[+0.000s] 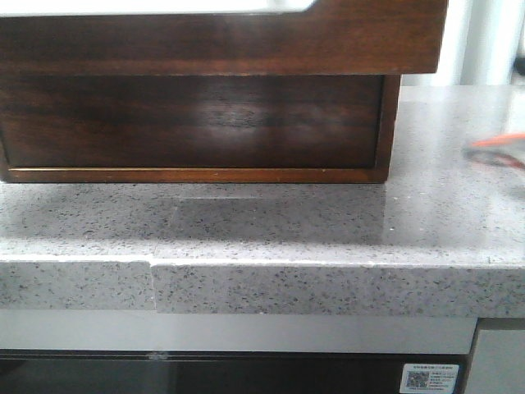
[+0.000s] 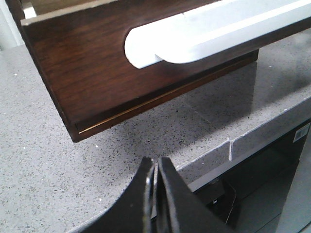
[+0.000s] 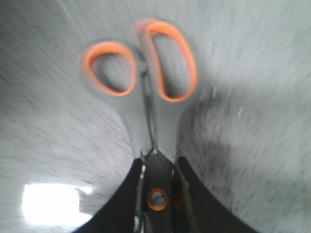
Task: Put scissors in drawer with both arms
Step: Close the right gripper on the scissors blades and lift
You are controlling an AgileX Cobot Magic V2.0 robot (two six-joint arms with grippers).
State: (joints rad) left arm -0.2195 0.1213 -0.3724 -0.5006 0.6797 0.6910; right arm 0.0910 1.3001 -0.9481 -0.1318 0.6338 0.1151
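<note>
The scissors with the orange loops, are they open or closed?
Closed. In the right wrist view the grey-handled scissors have their orange loops side by side and the blades together, pinched in the right gripper.

We find one printed item only. In the front view, a small white label [image 1: 432,379] sits on the dark glossy panel [image 1: 246,376] below the speckled grey countertop [image 1: 271,226], near the panel's right end. The label carries a square QR code on its left part and several short lines of dark print to the right of the code. We cannot read that print; the characters are too small and too blurred. In the left wrist view, the same label shows only as a pale sliver at the picture's edge, with nothing legible. In the right wrist view, we see no text, number or sign.
</note>
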